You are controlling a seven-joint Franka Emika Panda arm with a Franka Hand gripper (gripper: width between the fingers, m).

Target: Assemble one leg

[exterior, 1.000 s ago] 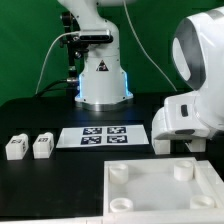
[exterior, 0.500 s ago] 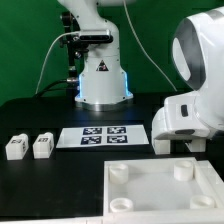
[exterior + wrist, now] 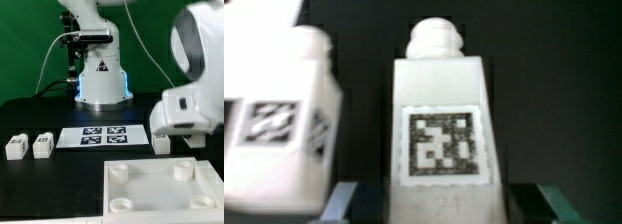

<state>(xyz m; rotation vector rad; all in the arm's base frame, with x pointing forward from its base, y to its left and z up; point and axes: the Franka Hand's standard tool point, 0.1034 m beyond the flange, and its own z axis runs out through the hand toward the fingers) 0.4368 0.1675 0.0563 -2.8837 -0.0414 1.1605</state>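
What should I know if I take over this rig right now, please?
Gripper: fingers flank the centre leg; whether they clamp it cannot be told.
A neighbouring leg stands beside it.
The outer spare leg and inner spare leg sit on the table at the exterior view's left, past the marker board.
Done: nothing seated; the plate's visible sockets are empty.
Left: seat a leg in a socket.

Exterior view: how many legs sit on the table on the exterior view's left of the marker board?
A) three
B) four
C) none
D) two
D: one leg and a second leg sit side by side there, both apart from the marker board.
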